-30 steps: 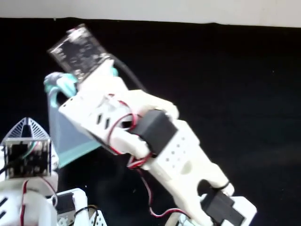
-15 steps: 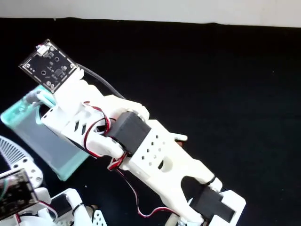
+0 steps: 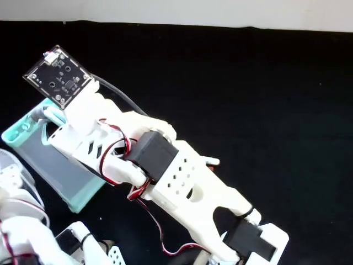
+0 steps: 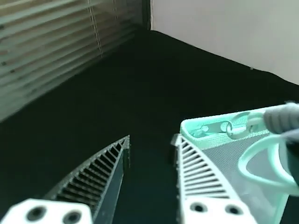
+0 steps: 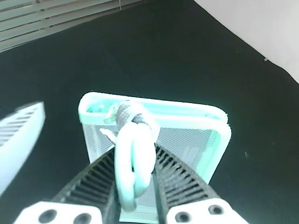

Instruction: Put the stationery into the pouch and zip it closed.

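A teal mesh pouch (image 3: 55,165) lies flat on the black table at the left. In the right wrist view my right gripper (image 5: 135,149) is shut on the pouch's teal loop (image 5: 134,163), just behind the metal zip pull (image 5: 128,112) at the pouch's (image 5: 187,140) top corner. My right arm (image 3: 165,165) stretches across the table from the near right to that corner. My left gripper (image 4: 152,144) stands open beside the pouch's (image 4: 233,149) corner, with nothing between its fingers. The left arm (image 3: 19,221) sits at the near left edge.
The black tabletop (image 3: 265,88) stretches out to the right and back, ending at a pale wall (image 3: 220,11). Slatted blinds (image 4: 46,46) show beyond the table in the left wrist view.
My right gripper has pulled the pouch left and down until it lies flat, then stopped. The left arm has moved out to the left, beside the pouch.
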Available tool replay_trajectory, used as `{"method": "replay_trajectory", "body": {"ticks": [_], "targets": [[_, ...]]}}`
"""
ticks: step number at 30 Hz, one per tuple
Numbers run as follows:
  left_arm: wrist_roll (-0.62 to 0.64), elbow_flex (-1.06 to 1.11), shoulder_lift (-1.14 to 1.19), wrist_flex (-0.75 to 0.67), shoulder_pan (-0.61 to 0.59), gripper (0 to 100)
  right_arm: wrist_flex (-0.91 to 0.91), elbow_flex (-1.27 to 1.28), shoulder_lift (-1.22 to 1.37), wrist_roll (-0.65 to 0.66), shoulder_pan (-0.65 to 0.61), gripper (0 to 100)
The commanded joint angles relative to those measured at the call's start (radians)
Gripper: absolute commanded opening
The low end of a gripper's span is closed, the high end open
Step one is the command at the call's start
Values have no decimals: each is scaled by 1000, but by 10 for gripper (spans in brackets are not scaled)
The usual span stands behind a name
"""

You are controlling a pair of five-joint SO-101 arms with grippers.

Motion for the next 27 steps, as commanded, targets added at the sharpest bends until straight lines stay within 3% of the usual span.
{"method": "replay_trajectory", "body": {"ticks": [1, 4, 11, 27], "targets": [[55, -105, 104, 3, -1, 194, -12, -28, -51, -9, -5, 6], [89, -200, 196, 6, 12, 194, -12, -28, -51, -9, -5, 6], [147, -371, 351, 137, 217, 193, -12, -27, -51, -9, -1, 6], [149, -372, 417, 152, 216, 192, -13, -27, -51, -9, -1, 6]]}}
